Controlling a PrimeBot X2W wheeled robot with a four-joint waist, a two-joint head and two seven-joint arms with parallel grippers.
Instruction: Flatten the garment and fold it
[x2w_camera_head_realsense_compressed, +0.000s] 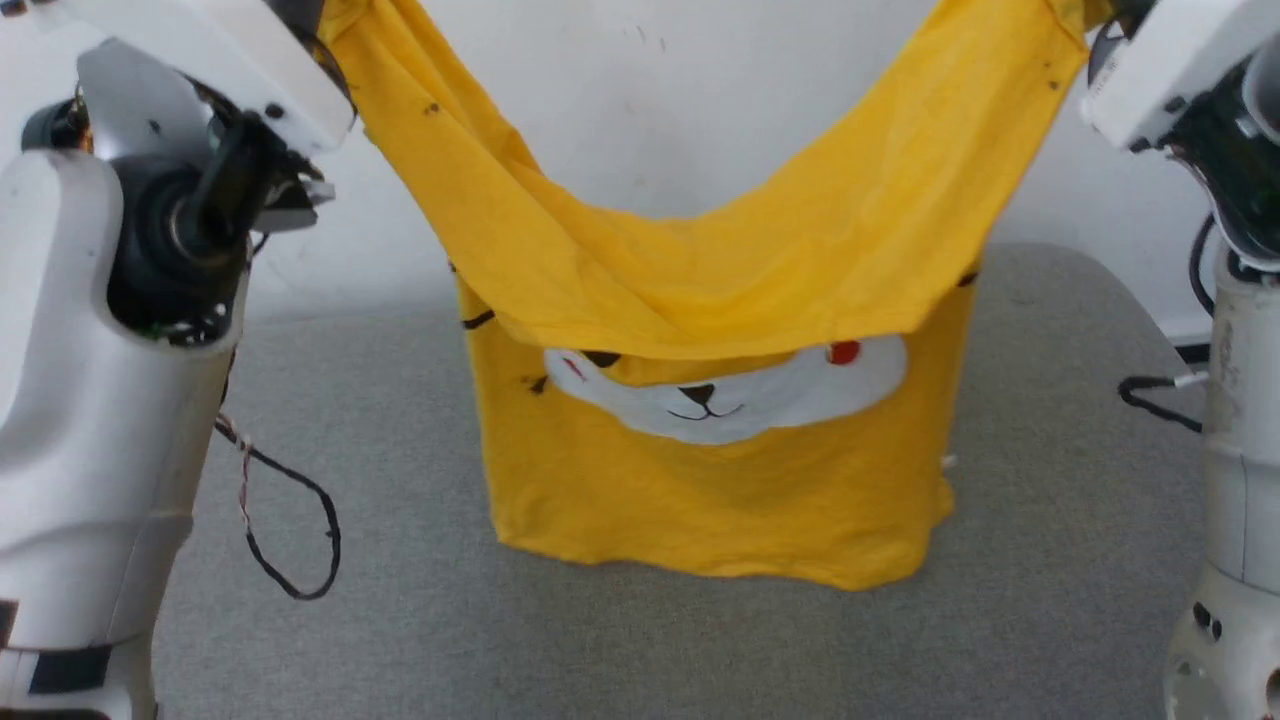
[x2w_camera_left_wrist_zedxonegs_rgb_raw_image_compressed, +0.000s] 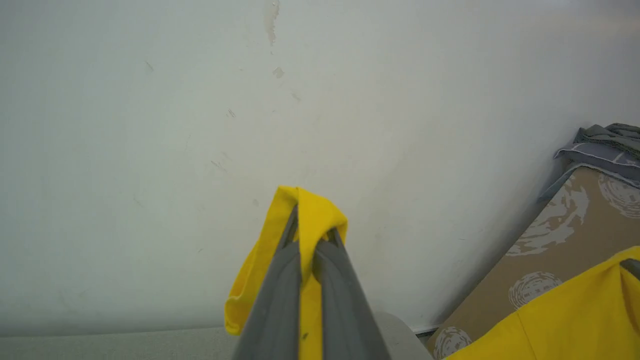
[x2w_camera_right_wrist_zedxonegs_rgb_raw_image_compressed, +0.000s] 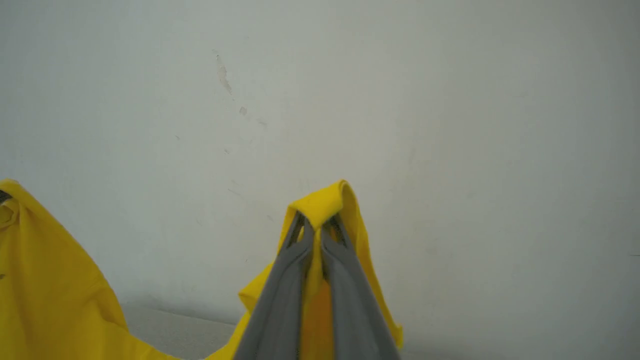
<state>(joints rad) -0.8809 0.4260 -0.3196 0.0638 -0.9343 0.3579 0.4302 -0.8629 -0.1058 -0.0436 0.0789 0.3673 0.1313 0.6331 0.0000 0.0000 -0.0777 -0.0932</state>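
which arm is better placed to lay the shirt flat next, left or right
Neither clearly. The left gripper and right gripper are each shut on one end of the garment, both raised, fabric sagging between them. Lowering both together seems best.

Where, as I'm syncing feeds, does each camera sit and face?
Head view: on the head, down at the yellow T-shirt; left forearm, right forearm flank it.
Left wrist view: left wrist, facing the white wall; left gripper shut on T-shirt.
Right wrist view: right wrist, same wall; right gripper likewise.
Both wrist views share wall, T-shirt.
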